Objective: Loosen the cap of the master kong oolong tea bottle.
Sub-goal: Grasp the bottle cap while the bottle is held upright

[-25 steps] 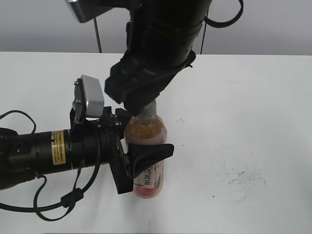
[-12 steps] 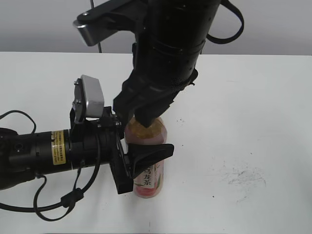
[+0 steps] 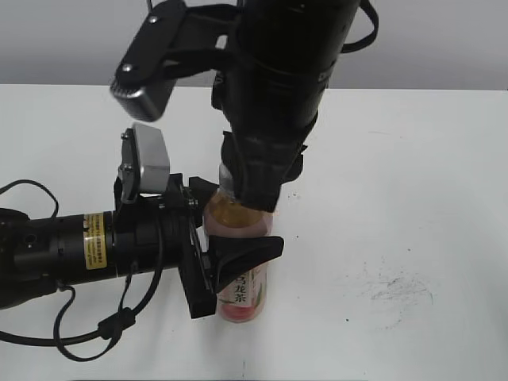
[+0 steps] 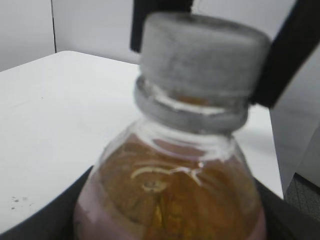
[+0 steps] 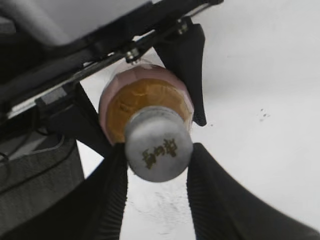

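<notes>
so that's one tea bottle [image 3: 240,270] with one cap [image 5: 158,144], two grippers (left [image 3: 230,254], right [image 5: 157,172]) and one white table [image 3: 413,175], bottle around 6 o'clock.

The master kong oolong tea bottle [image 3: 240,286] is stood upright on the table [image 3: 413,198], clasped at mid-body from the left by the left gripper [image 3: 230,258]. Above it, the cap [image 5: 158,144] is flanked on both sides by the right gripper [image 5: 157,167].
</notes>
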Action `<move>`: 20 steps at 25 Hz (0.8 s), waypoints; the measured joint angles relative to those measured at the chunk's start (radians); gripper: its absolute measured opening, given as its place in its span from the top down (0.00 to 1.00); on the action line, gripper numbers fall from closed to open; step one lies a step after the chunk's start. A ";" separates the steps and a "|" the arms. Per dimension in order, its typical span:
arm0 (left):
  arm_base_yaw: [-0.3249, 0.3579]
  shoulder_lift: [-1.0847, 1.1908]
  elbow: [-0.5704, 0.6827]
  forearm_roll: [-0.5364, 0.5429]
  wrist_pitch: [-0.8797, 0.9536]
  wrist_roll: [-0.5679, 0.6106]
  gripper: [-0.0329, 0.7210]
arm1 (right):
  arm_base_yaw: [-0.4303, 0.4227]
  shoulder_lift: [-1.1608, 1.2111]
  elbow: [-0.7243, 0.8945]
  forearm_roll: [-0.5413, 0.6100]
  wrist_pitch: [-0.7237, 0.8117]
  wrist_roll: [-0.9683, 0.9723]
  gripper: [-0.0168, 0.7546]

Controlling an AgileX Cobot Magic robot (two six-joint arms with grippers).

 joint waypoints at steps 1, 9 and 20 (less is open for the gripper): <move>0.000 0.000 0.000 0.001 0.000 0.000 0.37 | 0.000 0.000 -0.001 0.000 0.000 -0.081 0.63; 0.000 0.000 0.000 0.015 -0.003 0.015 0.37 | -0.001 0.002 -0.015 -0.012 0.000 -0.773 0.63; 0.000 0.000 0.000 0.015 -0.003 0.007 0.37 | -0.001 0.006 -0.025 -0.012 -0.027 -1.279 0.63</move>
